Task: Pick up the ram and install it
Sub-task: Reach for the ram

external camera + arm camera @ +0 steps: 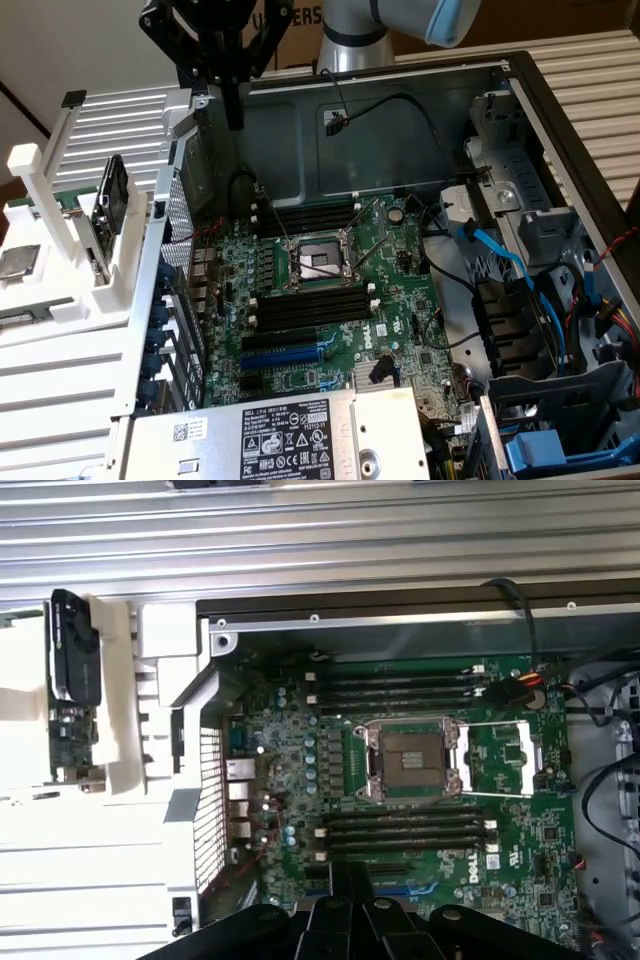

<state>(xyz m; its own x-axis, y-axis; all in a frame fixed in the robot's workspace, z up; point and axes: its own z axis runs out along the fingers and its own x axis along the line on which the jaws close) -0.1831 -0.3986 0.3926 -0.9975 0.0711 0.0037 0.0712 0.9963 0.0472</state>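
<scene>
My black gripper hangs high over the far left corner of the open computer case, fingers pointing down, shut, with nothing between them. In the wrist view the gripper shows above the green motherboard. Black memory slots lie beyond the processor socket, and more slots lie on its near side. On the white holder at the exterior view's left stands a black-framed board, with a green board next to it. I cannot tell whether that green board is the ram.
A small silver-topped chip lies on the holder. The case's metal wall separates holder and motherboard. Blue and black cables and drive bays fill the exterior view's right. A power supply sits at the front.
</scene>
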